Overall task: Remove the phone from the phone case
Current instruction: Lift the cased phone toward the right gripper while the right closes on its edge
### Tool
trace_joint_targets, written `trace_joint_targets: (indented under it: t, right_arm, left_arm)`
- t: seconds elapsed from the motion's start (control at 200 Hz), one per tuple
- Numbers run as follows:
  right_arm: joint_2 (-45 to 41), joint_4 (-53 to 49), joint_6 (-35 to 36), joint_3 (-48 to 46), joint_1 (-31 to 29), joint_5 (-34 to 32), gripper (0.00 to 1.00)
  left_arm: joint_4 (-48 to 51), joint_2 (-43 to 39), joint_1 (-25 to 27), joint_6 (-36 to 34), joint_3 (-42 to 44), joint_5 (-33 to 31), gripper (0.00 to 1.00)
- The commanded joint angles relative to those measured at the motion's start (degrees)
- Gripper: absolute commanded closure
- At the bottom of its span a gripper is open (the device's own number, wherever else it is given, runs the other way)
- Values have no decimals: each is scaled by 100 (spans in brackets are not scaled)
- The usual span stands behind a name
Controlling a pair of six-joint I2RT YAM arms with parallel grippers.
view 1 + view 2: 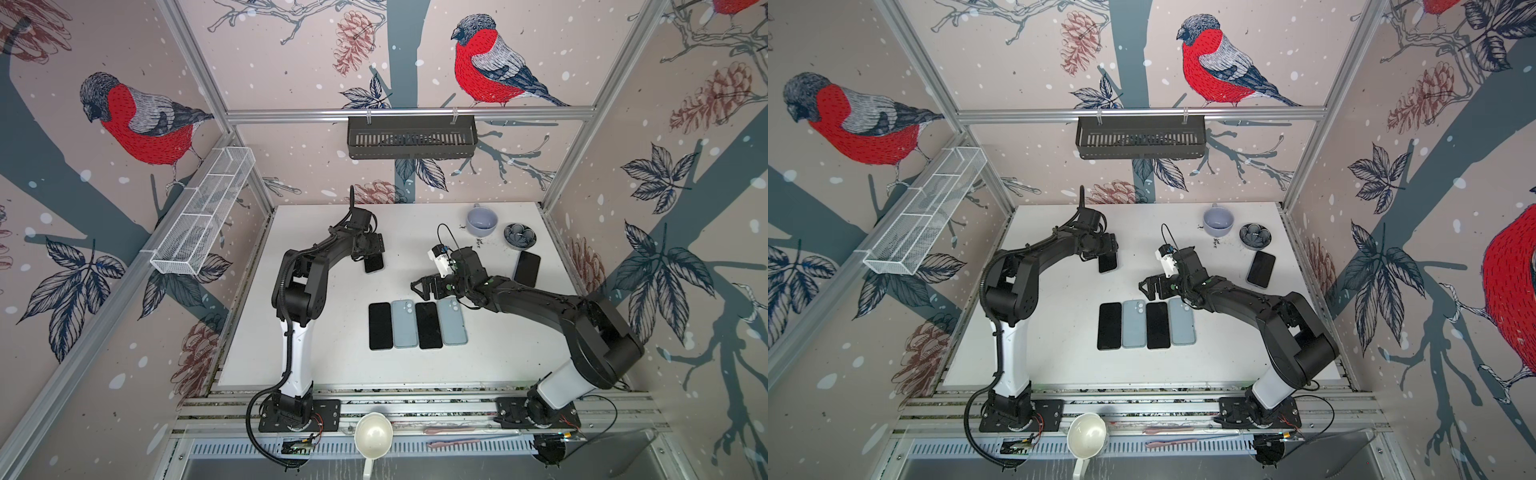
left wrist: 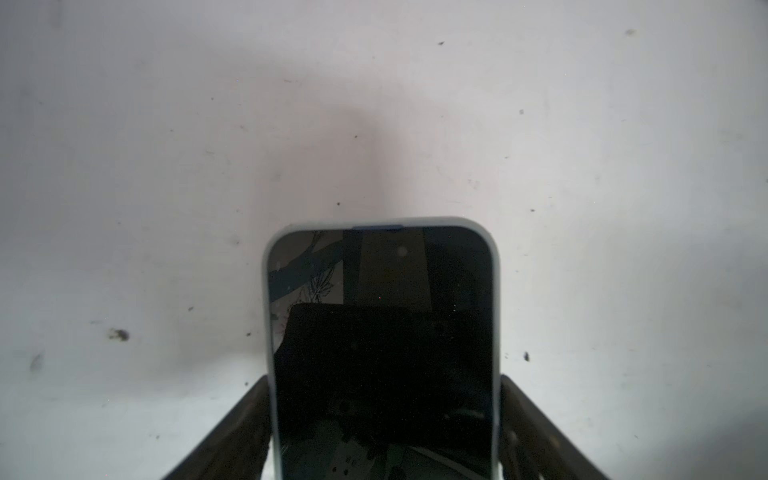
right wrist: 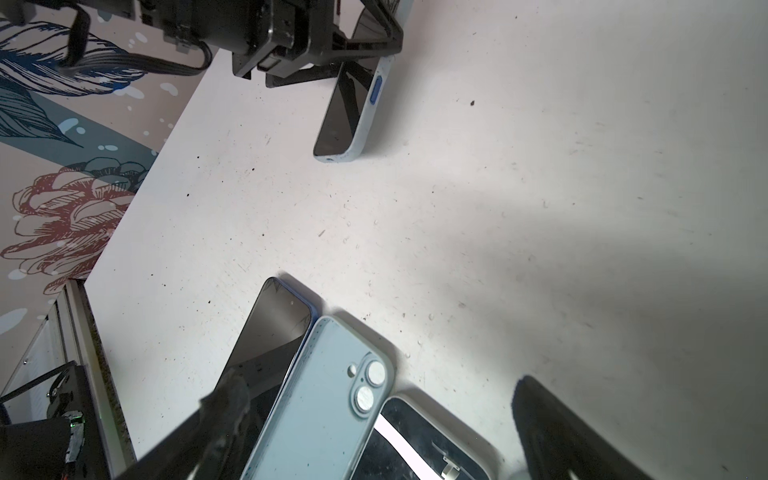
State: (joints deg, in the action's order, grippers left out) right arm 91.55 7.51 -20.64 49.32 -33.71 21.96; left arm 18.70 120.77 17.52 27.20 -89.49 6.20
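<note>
**Extraction step, grip established.** The left claw (image 2: 384, 390) is closed across the width of the phone case (image 3: 367, 124), with one finger (image 2: 249, 419) pressed on each long edge. The phone (image 2: 382, 340) sits inside the case with its screen towards the wrist camera. Its free end projects past the fingertips and, in the right wrist view, appears to rest tilted on the table (image 1: 478, 357). The right claw (image 1: 420, 288) stands wide and empty, well apart from the held case. It hovers with a row of two phones and two empty cases just beneath and ahead of its fingers. Judged stage: early, as phone and case are not yet parted. To do the step well, the left claw should pinch only the case rim, not the glass, leaving the phone free to slide out. The right claw would best come to the free end beyond the left fingertips and peel one corner of the soft lip first, rather than pull the whole body at once. Risks: the clamp across the width may squeeze the case walls onto the phone and resist release, and the end on the table may skid.
</note>
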Motion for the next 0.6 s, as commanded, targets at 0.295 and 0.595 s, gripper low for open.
trace_joint_targets:
  t: [0.295, 0.595]
  right_arm:
    - [67, 624, 97, 101, -47, 570, 0]
    - [-96, 451, 163, 235, -241, 552, 5]
  left_arm:
    - [-1543, -1429, 489, 100, 1277, -44, 50]
    - [-2463, -2533, 1071, 164, 2252, -338, 52]
